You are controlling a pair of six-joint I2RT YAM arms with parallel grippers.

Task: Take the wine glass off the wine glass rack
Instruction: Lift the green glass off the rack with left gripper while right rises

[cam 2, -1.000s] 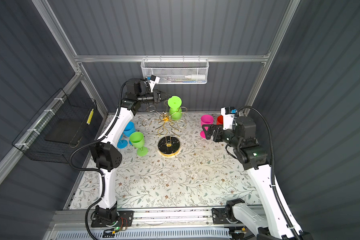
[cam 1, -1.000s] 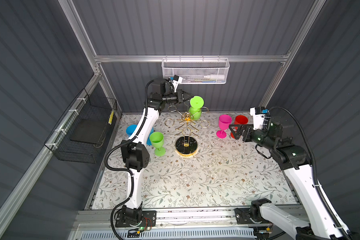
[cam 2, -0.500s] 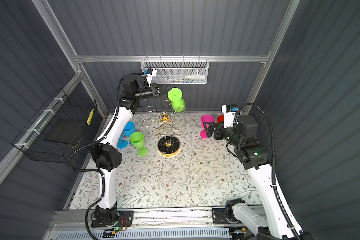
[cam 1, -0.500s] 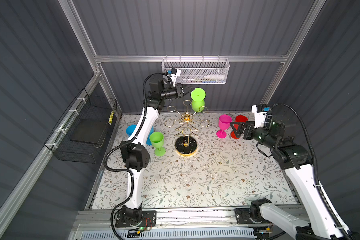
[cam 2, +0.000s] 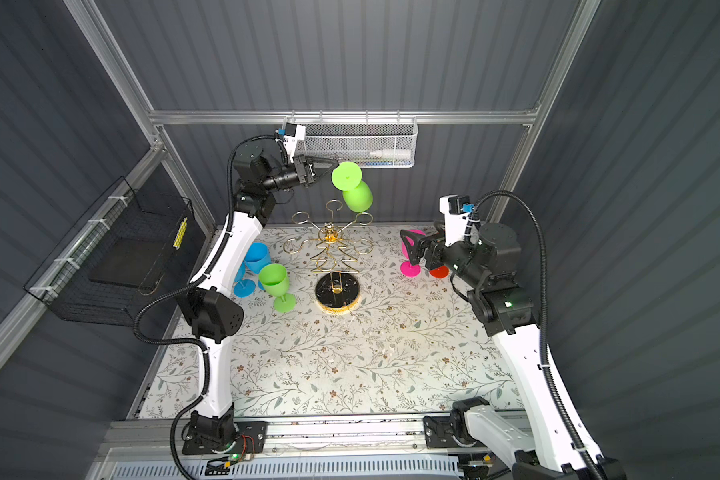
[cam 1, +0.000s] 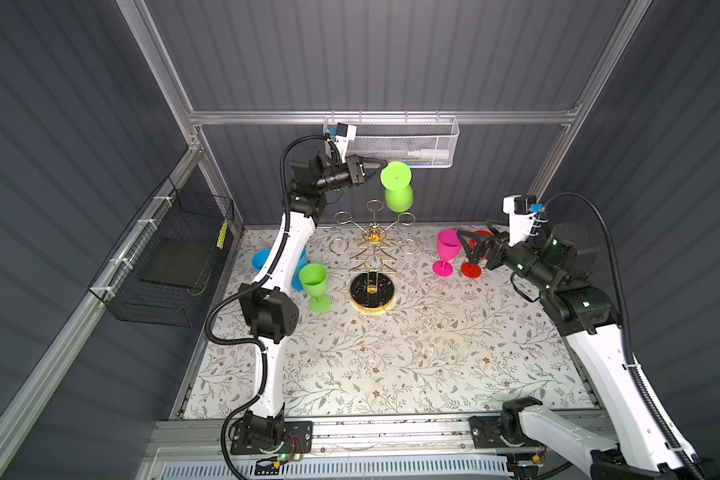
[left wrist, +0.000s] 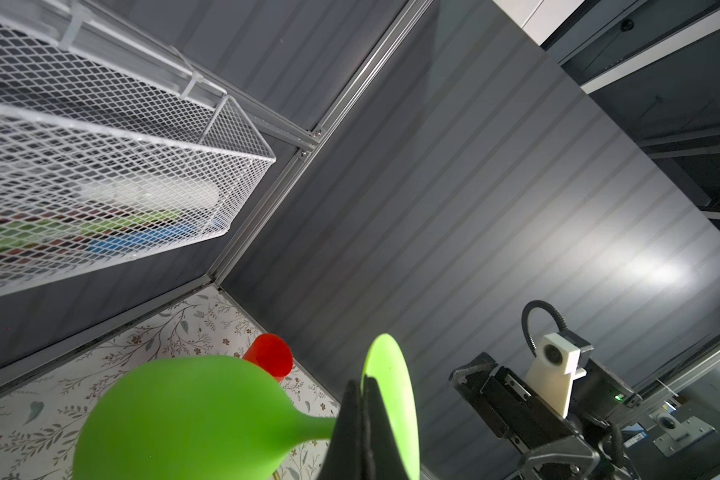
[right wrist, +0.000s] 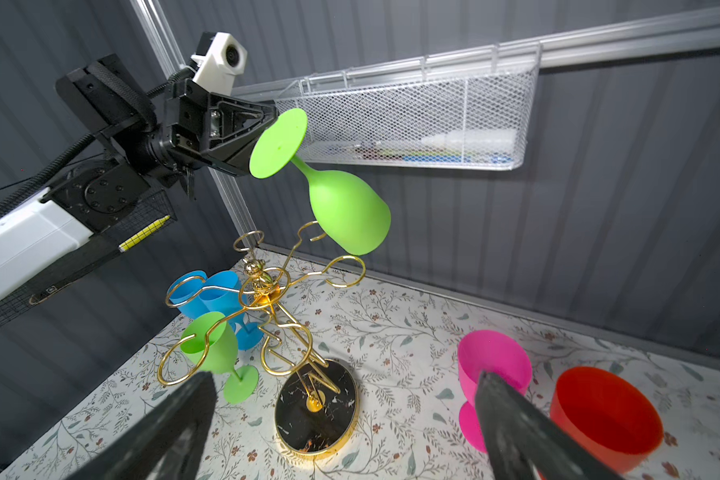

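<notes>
- Right wrist view is showing a floral tabletop (right wrist: 412,316) inside grey ribbed walls (right wrist: 599,208), with a white mesh basket (right wrist: 412,116) hanging on the back rail (right wrist: 641,37)
- Left gripper (right wrist: 272,116) is reaching high, clamping the foot of the green wine glass (right wrist: 346,212), which is hanging bowl-down, tilted, above the wine glass rack (right wrist: 262,286)
- Right gripper (cam 1: 470,249) is hovering with jaws spread wide, empty, beside the pink glass (cam 1: 447,245)
</notes>
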